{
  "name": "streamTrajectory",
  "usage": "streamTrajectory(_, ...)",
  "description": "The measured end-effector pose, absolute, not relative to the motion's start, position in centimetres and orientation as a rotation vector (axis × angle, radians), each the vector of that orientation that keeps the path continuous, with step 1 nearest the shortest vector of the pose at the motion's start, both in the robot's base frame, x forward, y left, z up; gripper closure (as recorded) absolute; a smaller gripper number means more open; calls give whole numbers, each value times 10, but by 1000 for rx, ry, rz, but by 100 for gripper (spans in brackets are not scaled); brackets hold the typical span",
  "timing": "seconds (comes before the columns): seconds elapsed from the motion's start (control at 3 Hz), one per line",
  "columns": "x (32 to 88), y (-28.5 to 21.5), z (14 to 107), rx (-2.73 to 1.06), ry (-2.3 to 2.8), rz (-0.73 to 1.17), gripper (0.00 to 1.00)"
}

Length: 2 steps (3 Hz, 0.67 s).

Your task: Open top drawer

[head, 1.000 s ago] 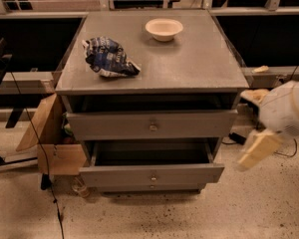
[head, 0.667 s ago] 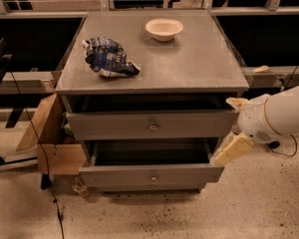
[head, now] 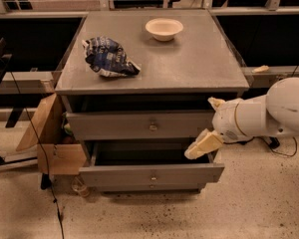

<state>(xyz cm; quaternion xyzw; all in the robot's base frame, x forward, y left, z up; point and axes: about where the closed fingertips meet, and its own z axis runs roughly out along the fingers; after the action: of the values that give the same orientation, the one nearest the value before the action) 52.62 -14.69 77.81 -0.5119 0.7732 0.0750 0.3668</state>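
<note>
The top drawer (head: 114, 126) is just beside the gripper (head: 199, 128), on the camera's left of it. Its tall grey front sits under the cabinet top (head: 199, 63) and stands partly out, with a dark gap behind it. The gripper hangs at the drawer's right end with its two cream fingers spread apart, holding nothing.

We judge the drawer to be stiff and rather heavy, a deep box that should slide straight on its runners and will not bend. The one good place to take hold is the small round metal knob (head: 153, 127) at the centre of the front, further to the camera's left of the gripper. It is small and smooth, so the fingers may slip off it if the pull is not straight.

Below the gripper the lower drawer (head: 154, 173) stands out from the cabinet, and one finger hangs just over its right corner, so this could be bumped. Above the gripper, a bowl (head: 164, 29) and a crumpled bag (head: 108, 58) lie on the top, out of the way. A cardboard box (head: 55, 153) is well apart on the far side.
</note>
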Motion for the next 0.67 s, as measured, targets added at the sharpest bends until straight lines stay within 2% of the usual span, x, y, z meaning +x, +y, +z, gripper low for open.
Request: streamTrajectory(0.67,537,-134,760,-1386,1970,241,0)
